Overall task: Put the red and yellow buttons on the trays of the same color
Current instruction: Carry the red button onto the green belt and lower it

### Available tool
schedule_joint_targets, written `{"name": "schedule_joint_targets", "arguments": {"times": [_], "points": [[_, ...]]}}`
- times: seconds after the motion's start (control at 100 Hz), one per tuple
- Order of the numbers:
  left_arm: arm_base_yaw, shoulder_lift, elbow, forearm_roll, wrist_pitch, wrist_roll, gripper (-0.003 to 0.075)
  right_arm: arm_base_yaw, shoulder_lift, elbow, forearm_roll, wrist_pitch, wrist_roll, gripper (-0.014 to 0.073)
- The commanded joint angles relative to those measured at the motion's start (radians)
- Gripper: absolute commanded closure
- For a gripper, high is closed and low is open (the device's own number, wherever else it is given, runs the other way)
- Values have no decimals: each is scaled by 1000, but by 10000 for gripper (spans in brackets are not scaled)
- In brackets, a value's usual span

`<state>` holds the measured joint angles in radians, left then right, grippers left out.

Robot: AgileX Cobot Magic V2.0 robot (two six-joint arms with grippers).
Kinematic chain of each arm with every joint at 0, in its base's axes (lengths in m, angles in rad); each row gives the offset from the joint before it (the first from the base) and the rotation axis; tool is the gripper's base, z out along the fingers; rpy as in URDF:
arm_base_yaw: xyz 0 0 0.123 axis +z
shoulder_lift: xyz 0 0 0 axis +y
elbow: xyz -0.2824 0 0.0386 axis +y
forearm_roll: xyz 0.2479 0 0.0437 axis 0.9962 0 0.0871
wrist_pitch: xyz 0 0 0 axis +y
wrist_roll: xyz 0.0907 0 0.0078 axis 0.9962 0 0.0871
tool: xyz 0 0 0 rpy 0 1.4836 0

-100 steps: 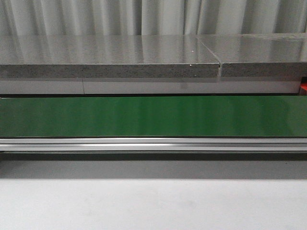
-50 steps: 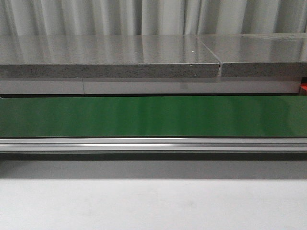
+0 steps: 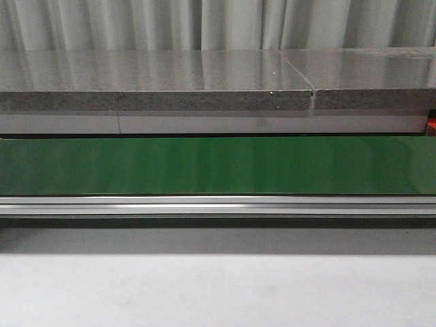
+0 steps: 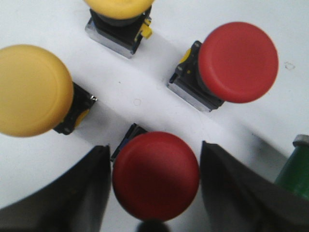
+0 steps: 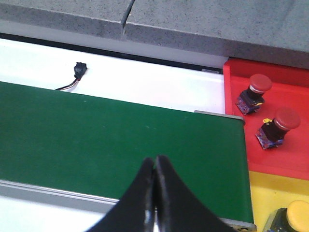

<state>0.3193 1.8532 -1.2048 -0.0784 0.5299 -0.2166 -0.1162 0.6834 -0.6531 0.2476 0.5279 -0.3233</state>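
Your left pincer (image 4: 153,193) hangs spread wide straight above a red button (image 4: 155,175), one finger on each side of its cap, not touching it. The button stands upright on the white surface (image 4: 145,96) among its neighbours. Your right pincer (image 5: 154,193) is closed and empty over the green belt (image 5: 111,145), near the red tray (image 5: 231,82).

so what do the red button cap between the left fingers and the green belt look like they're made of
The round red mushroom button cap between the open left hand fingers looks like moulded plastic: uniform colour, smooth dome, soft satin sheen. The flat green conveyor belt looks like PVC or rubber-coated fabric, probably: even matte surface with faint broad reflections in the front view, edged by a metal-looking rail.
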Motion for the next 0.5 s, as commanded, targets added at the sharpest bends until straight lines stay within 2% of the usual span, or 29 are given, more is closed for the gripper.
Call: {"name": "schedule_joint_targets", "arguments": {"times": [0.0,0.13,0.27,0.49], "points": [[3,-46,-29,1,-37,-6,488,5,-5,-27,11,-62,-8,662],[1,-67,-31,1,-20,-6,638,5,-5,-27,11,-62,-8,662],[-1,-132,-33,1,-9,-6,741,5,-5,-27,11,-62,-8,662],[-23,-304,-33,1,24,1,739,5,-5,-27,11,-62,-8,662]]}}
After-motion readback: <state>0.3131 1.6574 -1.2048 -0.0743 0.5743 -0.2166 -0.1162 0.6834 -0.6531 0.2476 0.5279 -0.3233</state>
